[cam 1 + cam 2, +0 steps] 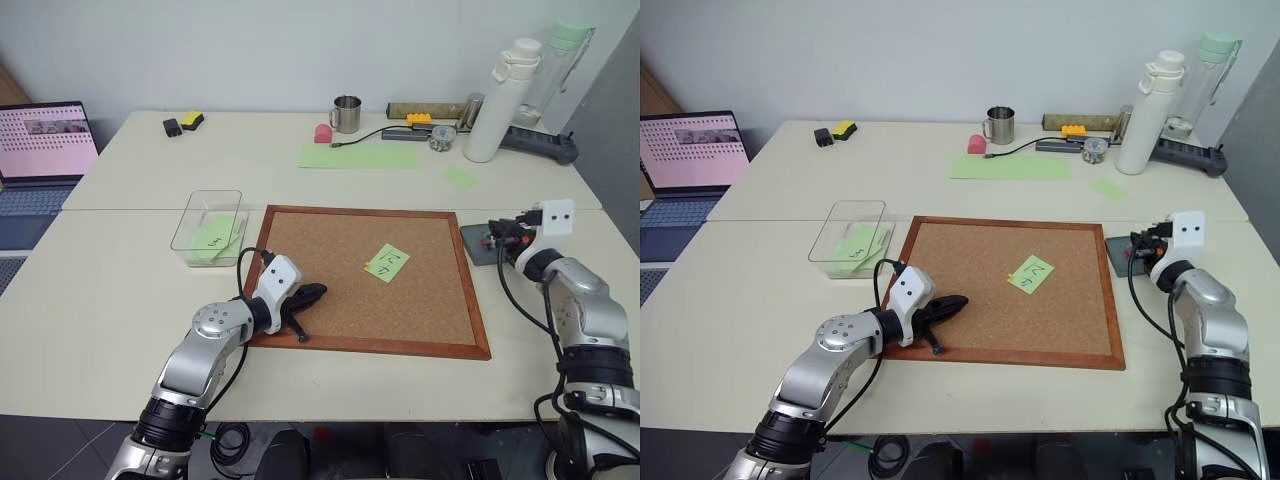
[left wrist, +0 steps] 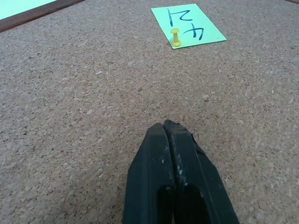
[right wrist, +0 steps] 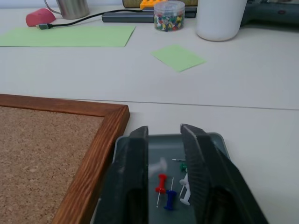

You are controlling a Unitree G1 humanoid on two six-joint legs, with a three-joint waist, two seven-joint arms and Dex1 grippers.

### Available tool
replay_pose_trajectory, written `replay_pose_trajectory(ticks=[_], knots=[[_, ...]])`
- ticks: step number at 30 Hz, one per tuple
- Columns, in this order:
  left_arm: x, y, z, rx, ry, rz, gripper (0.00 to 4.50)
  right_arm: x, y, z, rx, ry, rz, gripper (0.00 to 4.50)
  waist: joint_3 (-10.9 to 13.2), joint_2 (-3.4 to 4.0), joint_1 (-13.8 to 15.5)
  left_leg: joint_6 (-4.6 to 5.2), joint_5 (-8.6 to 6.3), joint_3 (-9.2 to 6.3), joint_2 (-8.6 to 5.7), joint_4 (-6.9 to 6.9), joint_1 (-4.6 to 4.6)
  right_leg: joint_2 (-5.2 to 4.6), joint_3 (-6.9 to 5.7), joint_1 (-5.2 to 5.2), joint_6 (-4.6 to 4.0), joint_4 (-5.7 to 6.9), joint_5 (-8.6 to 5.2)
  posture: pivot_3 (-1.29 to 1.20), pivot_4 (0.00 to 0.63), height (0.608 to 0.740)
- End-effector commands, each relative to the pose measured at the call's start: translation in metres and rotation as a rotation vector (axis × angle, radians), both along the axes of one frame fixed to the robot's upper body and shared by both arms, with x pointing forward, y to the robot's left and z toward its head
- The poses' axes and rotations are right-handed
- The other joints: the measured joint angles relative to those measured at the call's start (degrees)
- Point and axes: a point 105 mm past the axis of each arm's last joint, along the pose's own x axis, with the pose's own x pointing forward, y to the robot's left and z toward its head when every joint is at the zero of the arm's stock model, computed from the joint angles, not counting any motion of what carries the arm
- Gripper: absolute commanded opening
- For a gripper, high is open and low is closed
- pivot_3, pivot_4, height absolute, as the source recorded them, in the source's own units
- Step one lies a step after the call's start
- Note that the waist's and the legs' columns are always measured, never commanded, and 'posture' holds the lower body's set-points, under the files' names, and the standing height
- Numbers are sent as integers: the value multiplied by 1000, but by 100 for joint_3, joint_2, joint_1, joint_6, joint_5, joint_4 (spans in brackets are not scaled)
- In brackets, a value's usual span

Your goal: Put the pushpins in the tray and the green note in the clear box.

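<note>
Left tool [image 2: 169, 128]: fingers together, resting on the corkboard [image 1: 330, 300] near its front-left corner. Right tool [image 3: 164, 135]: fingers apart, empty, over the tray [image 3: 154, 142] by the board's right edge; pins [image 3: 170, 196] lie inside. Note [image 1: 387, 262] sits mid-board, right of centre, yellow pin [image 2: 175, 38] in it. Box [image 1: 205, 225] stands off the board's far-left corner.

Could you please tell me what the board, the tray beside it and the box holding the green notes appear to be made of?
The board: cork, judging by its speckled, granular brown face, in a glossy reddish frame that looks like wood. The tray: smooth dark grey with a low rounded rim, probably plastic, though painted metal can't be ruled out. The clear box: transparent with rounded corners, most likely plastic.
</note>
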Motion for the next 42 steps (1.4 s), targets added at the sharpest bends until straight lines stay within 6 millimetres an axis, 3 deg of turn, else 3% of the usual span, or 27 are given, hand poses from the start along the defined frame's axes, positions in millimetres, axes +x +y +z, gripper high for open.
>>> replay_pose_trajectory(ticks=[1,5,8,12,18,26,34,35,42], knots=[[-4,5,-6,22,18,14,0,2,-2,19,0,-68,9,2101,0,0,0,0,0,0,0,0,0,0,0,0,0,0,0,0,150,740],[-5,5,-6,21,19,17,0,0,12,27,-43,-109,98,2965,0,0,-3,0,0,0,1,-1,0,0,0,0,0,0,0,0,150,740],[-5,4,-6,20,21,17,0,-10,49,30,-73,-141,294,2965,0,0,-8,0,0,0,1,-1,0,0,0,0,0,0,0,0,150,740],[-5,3,-6,21,19,14,0,-37,118,20,-55,-104,598,2965,0,0,-10,0,0,-3,4,-2,1,3,-3,0,0,-1,0,0,150,740],[-3,2,-4,21,13,14,0,-48,162,6,-21,-75,695,2965,0,-1,1,0,0,-5,1,1,-2,0,-4,0,0,0,0,0,150,740],[-5,3,-5,21,19,14,0,-38,187,-26,-49,43,702,2965,0,-1,-1,0,0,-6,1,1,0,1,-5,0,0,-1,0,0,150,740],[-7,4,-6,19,25,23,0,-28,199,-38,-84,77,706,2965,-1,-3,-6,-1,0,-7,1,0,2,1,-6,0,0,0,0,0,150,740],[-7,4,-6,18,26,25,0,-27,201,-38,-83,76,710,2596,-2,-3,-6,-1,0,-8,2,0,2,1,-7,0,0,0,0,0,150,740],[-9,5,-6,15,28,37,0,-26,206,-41,-86,77,732,1104,-2,-3,-11,0,0,-8,3,-1,4,2,-6,0,0,1,0,0,150,740]])
